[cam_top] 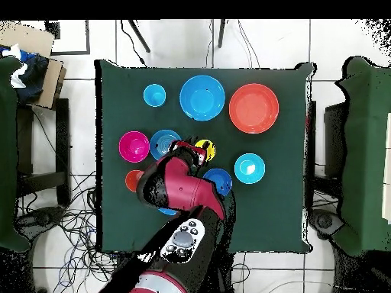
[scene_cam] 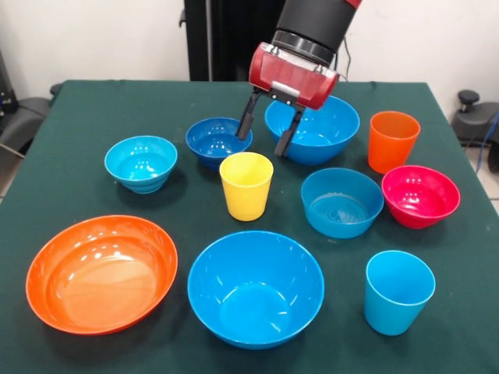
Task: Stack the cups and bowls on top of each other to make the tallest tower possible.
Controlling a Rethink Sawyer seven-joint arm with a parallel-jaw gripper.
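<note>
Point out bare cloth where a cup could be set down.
Free: the table's far corner behind the cyan bowl; the strip between the orange bowl and yellow cup. Crowded: around the gripper, among the middle bowls.

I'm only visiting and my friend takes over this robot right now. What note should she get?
Gripper: open, empty, hanging between the small dark blue bowl and the far large blue bowl.
Things: all stand apart on the table: yellow cup, orange cup, light blue cup, plus seven bowls.
Done: nothing stacked.
Left: the whole tower.
</note>
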